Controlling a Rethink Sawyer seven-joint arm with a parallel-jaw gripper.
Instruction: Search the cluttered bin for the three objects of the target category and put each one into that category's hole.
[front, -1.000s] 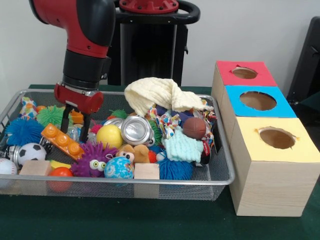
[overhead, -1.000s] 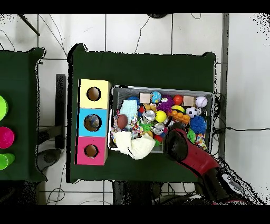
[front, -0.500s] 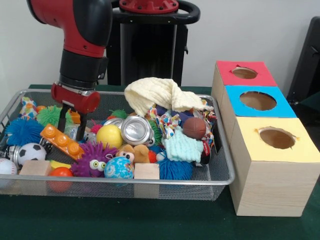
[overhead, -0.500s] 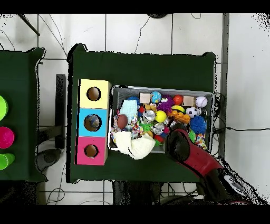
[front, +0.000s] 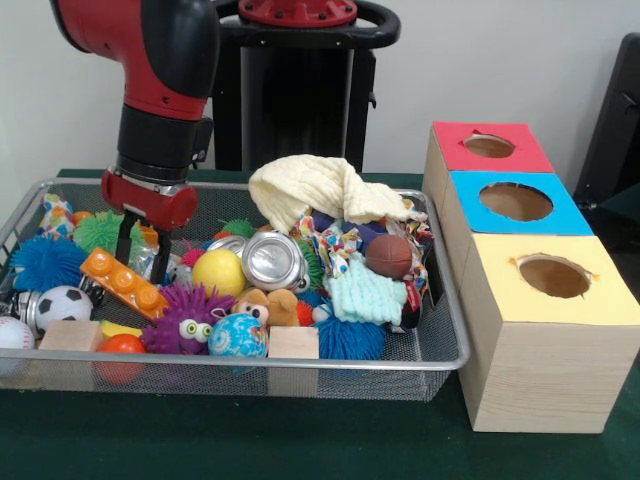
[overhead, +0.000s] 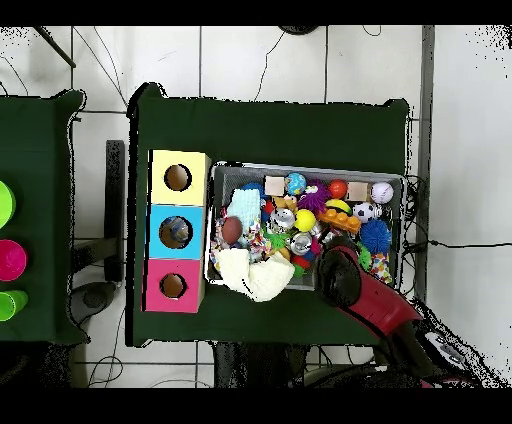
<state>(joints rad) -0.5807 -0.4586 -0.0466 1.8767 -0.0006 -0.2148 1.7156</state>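
A wire mesh bin (front: 300, 362) holds a heap of toys, balls, cans and cloths. My gripper (front: 141, 265) hangs at the bin's back left with its fingers apart, dipped into the clutter just behind an orange toy brick (front: 124, 283). Something small and orange with clear plastic shows between the fingers; I cannot tell whether they touch it. Close by are a yellow ball (front: 219, 271), a crushed silver can (front: 273, 260) and a soccer ball (front: 62, 304). In the overhead view the red arm (overhead: 345, 275) covers the gripper at the bin's lower right.
Three wooden boxes with round holes stand beside the bin: red (front: 489, 146), blue (front: 516, 201), yellow (front: 553, 276). A cream cloth (front: 315, 190) is piled high at the bin's back, right of centre. Wooden blocks (front: 294, 342), a purple fuzzy toy (front: 188, 320) and blue spiky balls (front: 47, 262) lie along the front and left.
The gripper has shifted slightly to the left in the front view, staying low in the bin with its fingers still apart. The toys have not visibly moved.
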